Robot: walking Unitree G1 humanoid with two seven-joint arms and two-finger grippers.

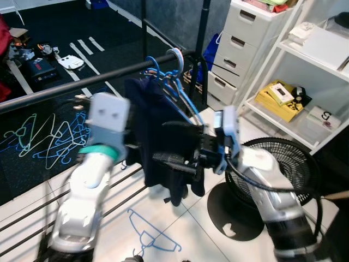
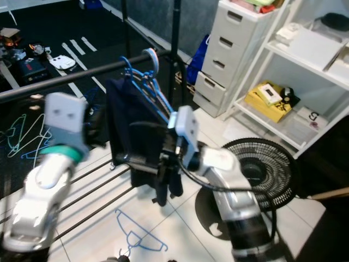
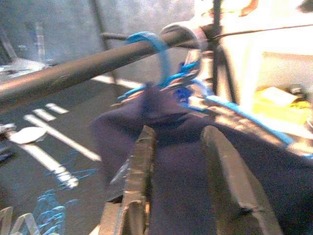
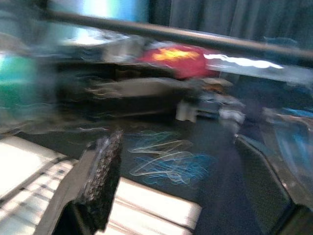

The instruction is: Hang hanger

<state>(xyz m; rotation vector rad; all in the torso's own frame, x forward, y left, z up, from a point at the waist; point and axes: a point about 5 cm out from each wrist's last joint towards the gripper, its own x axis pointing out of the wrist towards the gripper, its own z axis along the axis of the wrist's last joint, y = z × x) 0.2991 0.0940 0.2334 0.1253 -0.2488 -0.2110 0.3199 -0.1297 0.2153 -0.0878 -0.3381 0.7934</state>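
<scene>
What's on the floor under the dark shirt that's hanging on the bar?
A blue hanger lies on the white tiles below the dark shirt. The shirt and both grippers cover the floor directly behind them.

1. My right wrist view is smeared with motion blur; I can make out the rail (image 4: 161,33) and two dark fingers (image 4: 100,181), but the red shape behind stays unreadable.
2. The dark garment (image 1: 161,142) covers most of the blue hanger (image 1: 163,76) it hangs on, so I see only the hook and upper wires.
3. The left gripper (image 3: 181,166) is blurred in the eye views, its fingertips lost against that garment.
4. The fan (image 1: 278,169) is partly hidden by my right arm.
5. The print on the yellow box (image 1: 278,98) is too small to read.
</scene>
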